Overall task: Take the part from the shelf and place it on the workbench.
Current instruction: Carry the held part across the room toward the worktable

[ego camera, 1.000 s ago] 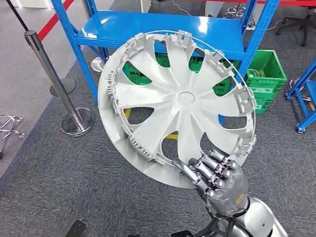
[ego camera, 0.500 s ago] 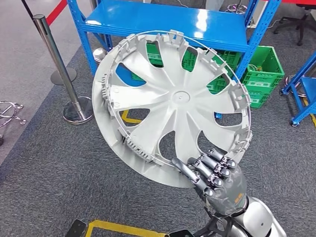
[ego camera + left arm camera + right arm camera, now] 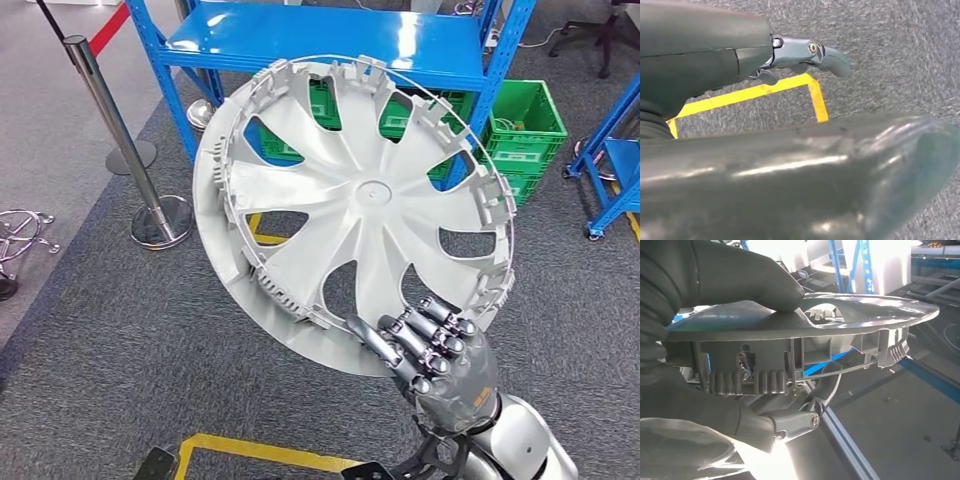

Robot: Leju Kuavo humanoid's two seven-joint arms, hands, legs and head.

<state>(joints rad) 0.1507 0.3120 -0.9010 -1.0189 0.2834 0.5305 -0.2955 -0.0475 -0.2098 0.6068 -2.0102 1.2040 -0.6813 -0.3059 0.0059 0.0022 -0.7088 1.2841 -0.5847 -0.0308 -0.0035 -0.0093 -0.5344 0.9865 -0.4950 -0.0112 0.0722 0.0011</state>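
Nearest the body, the right hand (image 3: 441, 360) grips the part (image 3: 355, 205) — a silver-grey wheel cover — at its near rim, dark fingers (image 3: 423, 335) hooked over the ribbed inner face; the right wrist view shows the thumb (image 3: 753, 277) pressed flat on the smooth outer face, so the rim is clamped between thumb and fingers. Part rides tilted in the air, clip side up toward the head camera, touching nothing else. Left hand (image 3: 806, 52) hangs low over the floor, fingers extended, nothing in them. Judgement: pick from shelf is done, transport step in hand; no counter can be seen, so the placing is not yet begun. Next move calls for turning toward the workbench, keeping the one-sided grip steady — a wide disc held at one edge will lever against the fingers — then levelling it before set-down. Floor below is grey carpet (image 3: 113, 350) with yellow tape lines (image 3: 256, 452). Farther off, the blue shelf (image 3: 317, 35), its deck bare where visible, green crates (image 3: 528, 125) under and beside it, and a chrome stanchion (image 3: 113, 125) with red belt, left.
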